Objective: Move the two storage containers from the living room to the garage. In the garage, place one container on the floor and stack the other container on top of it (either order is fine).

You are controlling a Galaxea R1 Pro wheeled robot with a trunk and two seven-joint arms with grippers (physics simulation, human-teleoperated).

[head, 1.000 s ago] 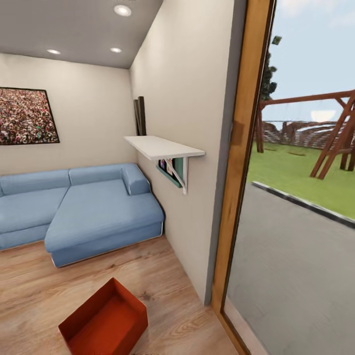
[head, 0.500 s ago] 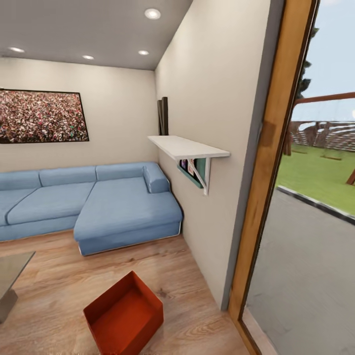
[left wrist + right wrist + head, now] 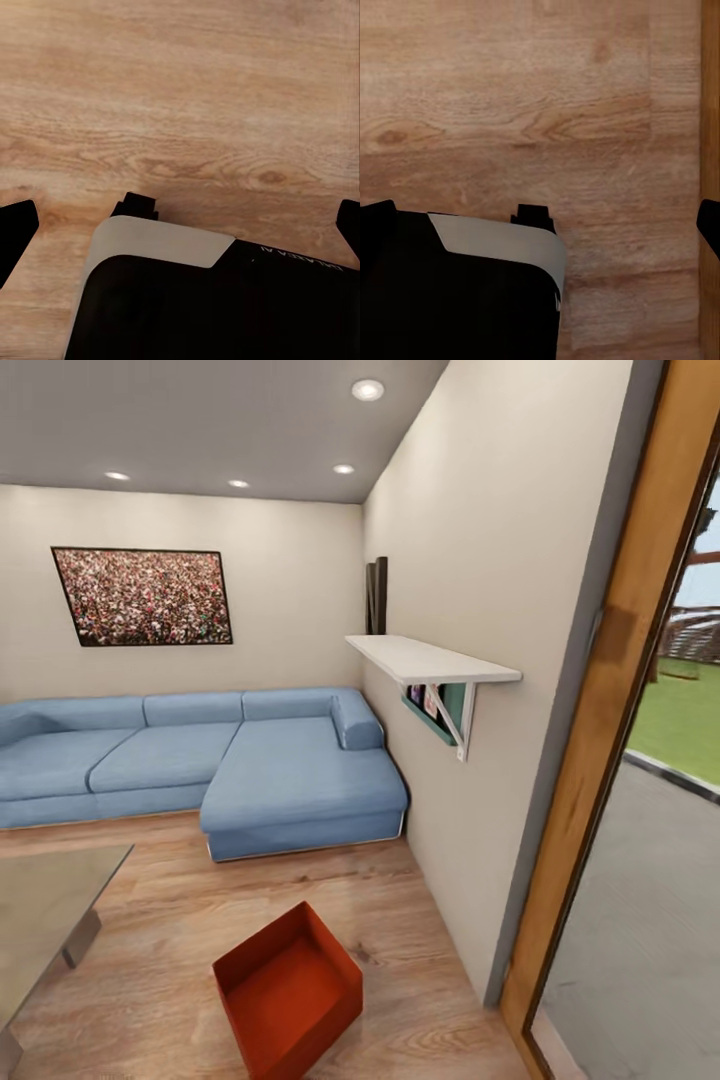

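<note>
**Container on the living-room floor, both hands spread and empty**

Glass of a low table fills the left foreground of the head view, with the blue corner sofa behind it along the far wall and a speckled picture hanging above. Nearer the middle, one orange-red storage container sits on the light wood plank floor, turned corner-on to the robot, open side up and with nothing inside. Right of it stands the wall with a white shelf, then a wooden door frame giving onto pavement and grass.

The container looks rigid, thin-walled and probably light, with smooth sides that offer no handles. Its rim is the likely hold: one hand on each of two opposite walls, or a pinch over a single wall.

The left hand points down at bare planks, fingertips wide apart and holding nothing. The right hand does the same, open and empty.
</note>
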